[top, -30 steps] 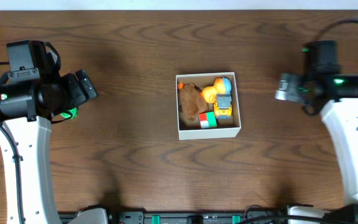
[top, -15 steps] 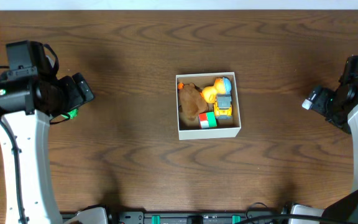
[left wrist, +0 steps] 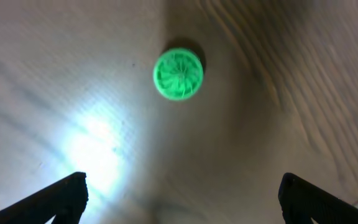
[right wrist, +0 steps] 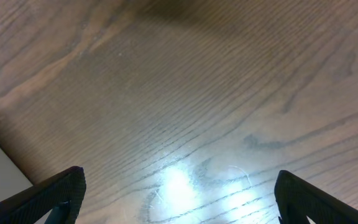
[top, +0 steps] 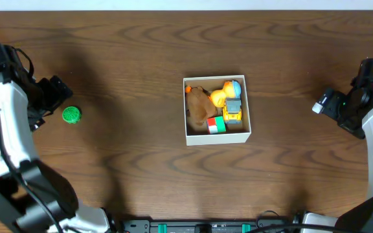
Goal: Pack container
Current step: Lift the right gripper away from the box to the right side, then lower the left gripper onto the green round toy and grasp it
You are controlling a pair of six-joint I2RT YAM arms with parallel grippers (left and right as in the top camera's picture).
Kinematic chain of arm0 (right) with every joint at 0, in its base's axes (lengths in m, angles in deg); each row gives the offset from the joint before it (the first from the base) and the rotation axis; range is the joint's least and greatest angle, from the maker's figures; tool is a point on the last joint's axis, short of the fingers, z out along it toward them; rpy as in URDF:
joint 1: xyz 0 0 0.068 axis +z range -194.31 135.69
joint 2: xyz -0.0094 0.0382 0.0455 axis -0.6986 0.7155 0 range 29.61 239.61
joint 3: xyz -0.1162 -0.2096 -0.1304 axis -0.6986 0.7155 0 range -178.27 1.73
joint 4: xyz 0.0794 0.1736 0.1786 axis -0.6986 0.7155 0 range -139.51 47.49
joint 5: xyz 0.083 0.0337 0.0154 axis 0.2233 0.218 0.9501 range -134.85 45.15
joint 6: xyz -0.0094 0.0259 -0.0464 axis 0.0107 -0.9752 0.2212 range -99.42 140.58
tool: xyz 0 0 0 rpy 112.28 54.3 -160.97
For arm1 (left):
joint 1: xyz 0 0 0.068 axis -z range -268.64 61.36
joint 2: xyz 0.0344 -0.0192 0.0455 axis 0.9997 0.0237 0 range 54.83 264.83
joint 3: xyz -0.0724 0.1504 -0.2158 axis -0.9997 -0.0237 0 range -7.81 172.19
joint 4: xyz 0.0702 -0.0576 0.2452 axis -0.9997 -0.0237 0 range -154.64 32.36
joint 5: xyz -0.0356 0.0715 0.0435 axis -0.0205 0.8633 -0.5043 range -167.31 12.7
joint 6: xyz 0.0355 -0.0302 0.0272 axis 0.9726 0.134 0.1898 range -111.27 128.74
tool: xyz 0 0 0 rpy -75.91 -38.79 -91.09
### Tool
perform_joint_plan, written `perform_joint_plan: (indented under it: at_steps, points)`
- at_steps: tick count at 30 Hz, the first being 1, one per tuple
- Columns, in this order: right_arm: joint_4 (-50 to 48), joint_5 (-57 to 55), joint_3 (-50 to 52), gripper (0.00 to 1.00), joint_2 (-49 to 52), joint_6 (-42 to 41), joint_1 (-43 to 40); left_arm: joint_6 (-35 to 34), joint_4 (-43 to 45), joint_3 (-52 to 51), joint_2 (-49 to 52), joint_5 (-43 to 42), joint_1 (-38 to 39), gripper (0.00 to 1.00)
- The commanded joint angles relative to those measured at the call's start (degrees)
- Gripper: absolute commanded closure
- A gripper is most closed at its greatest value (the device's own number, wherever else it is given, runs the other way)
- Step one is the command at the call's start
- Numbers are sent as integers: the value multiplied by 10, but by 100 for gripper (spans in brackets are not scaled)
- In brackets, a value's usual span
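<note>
A small square lidless box with white walls and tan interior (top: 217, 137) sits at the middle of a dark brown wooden table (top: 128, 168), holding a brown plush toy (top: 199, 107) and a red-and-green block (top: 216, 125). Near the left edge lies a green ribbed round toy (top: 71, 114), just beside the left gripper (left wrist: 182, 186), which is spread wide and empty. The right gripper (right wrist: 179, 193), near the right edge, is spread wide too, holding nothing.
</note>
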Motion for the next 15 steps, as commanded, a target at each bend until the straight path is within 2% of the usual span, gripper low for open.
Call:
perform_joint_plan:
  at_steps: [1,7,15]
  points:
    - [-1,7,3,2,1,-1,-2,3,26,-6,64,-28,2,2]
    - [-1,7,3,2,1,10,-2,3,55,-6,145,-28,1,2]
    - [0,7,3,3,1,14,-2,3,77,-6,201,-28,2,2]
